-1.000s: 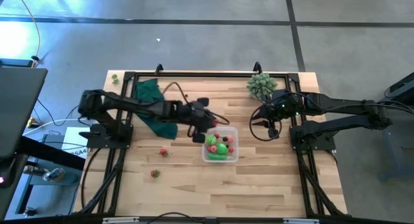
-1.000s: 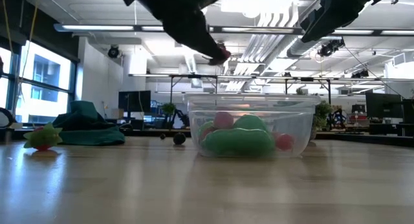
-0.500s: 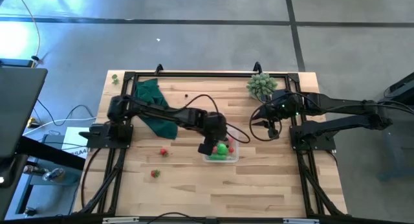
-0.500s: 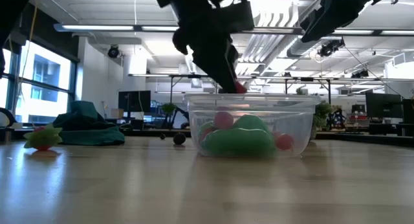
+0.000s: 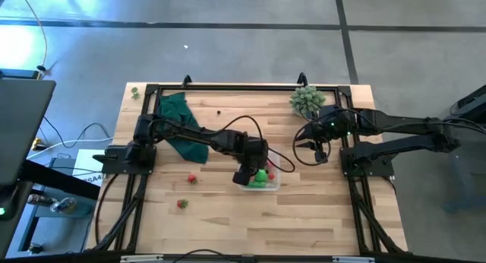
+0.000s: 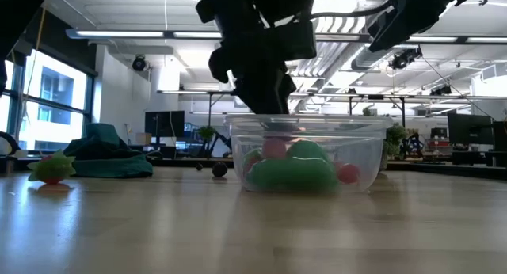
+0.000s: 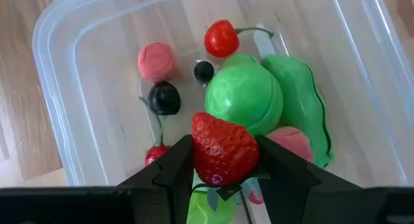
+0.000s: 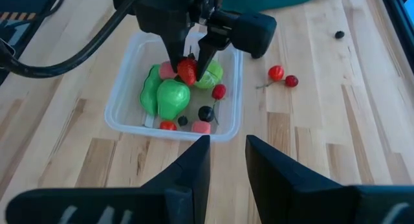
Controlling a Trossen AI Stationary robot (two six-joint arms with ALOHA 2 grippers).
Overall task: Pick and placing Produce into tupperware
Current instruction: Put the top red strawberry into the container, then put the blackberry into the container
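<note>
On the pale wooden table (image 5: 319,217), two red produce pieces (image 5: 182,204) lie loose toward the near left, well apart from the clear tupperware (image 5: 275,179) in the middle. The left gripper (image 7: 223,160) hangs just over that tupperware, its fingers clamped on a red strawberry (image 7: 223,149) above green, pink, red and dark pieces already inside. Farther back on the right, the right gripper (image 5: 317,153) waits with fingers parted around nothing, near the spiky plant (image 5: 307,98); the green cloth (image 5: 182,126) lies at the far left.
</note>
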